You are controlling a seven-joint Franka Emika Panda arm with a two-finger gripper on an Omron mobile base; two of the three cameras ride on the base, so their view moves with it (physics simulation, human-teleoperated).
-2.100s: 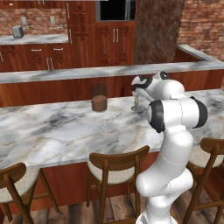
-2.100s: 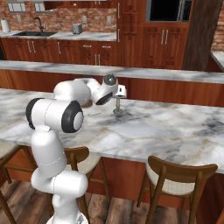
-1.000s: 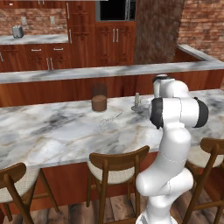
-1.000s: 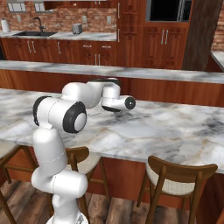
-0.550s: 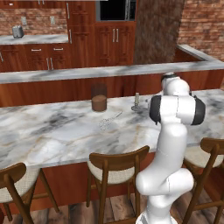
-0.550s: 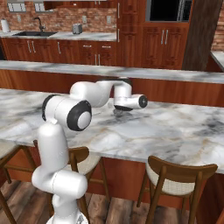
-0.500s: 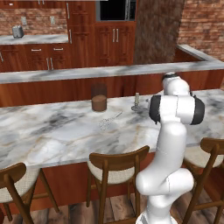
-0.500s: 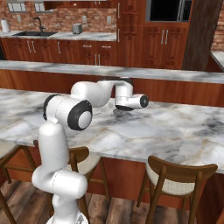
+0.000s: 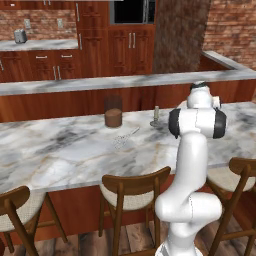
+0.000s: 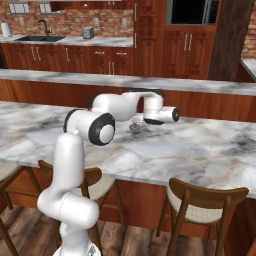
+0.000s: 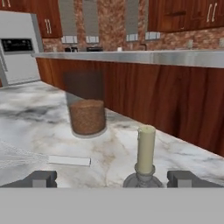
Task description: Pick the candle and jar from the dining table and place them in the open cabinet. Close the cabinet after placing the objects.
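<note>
Candle (image 11: 145, 151) stands upright in its dark candlestick on the table (image 9: 60, 150), near the far long edge, toward the right half of the top as the left base view shows it (image 9: 156, 116). In the hand view it sits between the two fingertips (image 11: 41, 178), nearer the right-hand one, with a clear gap on each side.

Hand (image 11: 112, 179) is spread wide, jaws apart, gripping nothing, raised over the marble and about level with the candle. In the right base view the hand (image 10: 172, 115) is at the end of the forearm, stretched sideways over the table; the candlestick foot pokes out just below the wrist.

Jar (image 9: 113, 112) is upright on the table, to the left of the candle along the same far edge, apart from it. Brown granules fill the lower half, glass clear above (image 11: 87, 109).

A wire whisk (image 9: 123, 138) lies flat on the marble in front of the jar and candle, closer to the middle of the top, touching neither.

Wooden stools (image 9: 131, 187) are lined up along the near edge.
</note>
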